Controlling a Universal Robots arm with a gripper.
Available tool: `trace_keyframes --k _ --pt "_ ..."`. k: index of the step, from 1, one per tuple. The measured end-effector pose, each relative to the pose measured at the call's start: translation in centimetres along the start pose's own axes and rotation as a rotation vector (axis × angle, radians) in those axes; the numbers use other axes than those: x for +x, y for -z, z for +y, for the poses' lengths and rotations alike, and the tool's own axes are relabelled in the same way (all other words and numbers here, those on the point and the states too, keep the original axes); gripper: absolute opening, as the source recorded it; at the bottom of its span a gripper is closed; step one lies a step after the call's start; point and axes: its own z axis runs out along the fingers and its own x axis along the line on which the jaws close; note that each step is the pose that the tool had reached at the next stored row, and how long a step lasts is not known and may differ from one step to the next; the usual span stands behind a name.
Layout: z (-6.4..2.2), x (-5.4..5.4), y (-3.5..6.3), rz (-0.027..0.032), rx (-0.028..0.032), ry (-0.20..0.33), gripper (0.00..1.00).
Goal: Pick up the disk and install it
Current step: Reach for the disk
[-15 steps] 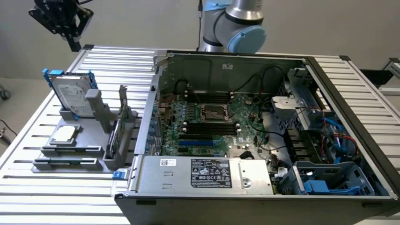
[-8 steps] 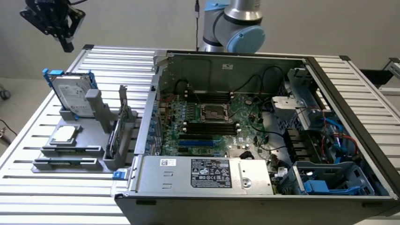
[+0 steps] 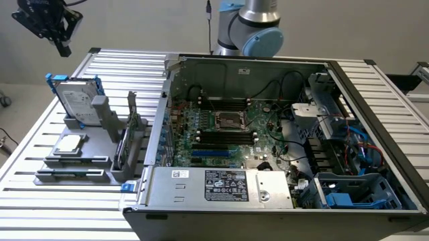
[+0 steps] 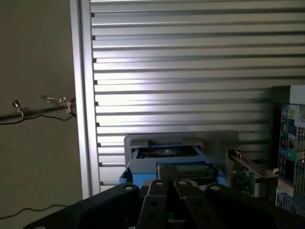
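The tool (image 3: 63, 49) hangs in the air over the counter's (image 3: 27, 196) back corner, on the exterior view's left. Its fingers are pressed together and hold nothing. Below it the disk (image 3: 76, 102) stands up on its edge, with blue rails on its sides. It sits in a grey holder (image 3: 80, 168) near the counter's edge on that side. A small square chip (image 3: 69, 144) lies flat on the holder, in front of the disk. Next comes the big open computer box (image 3: 268, 150), just beside the holder. The arm (image 3: 251, 25) stands behind the box. In the wrist view, the disk (image 4: 164, 152) shows just past the tool (image 4: 171, 187).
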Motion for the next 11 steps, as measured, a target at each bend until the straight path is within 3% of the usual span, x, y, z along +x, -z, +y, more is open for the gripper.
trace_keyframes --k 6,11 --pt "-0.02 1.4 -0.16 0.0010 0.0018 0.011 0.11" --pt "-0.03 1.5 -0.15 0.0010 0.0018 0.011 0.11"
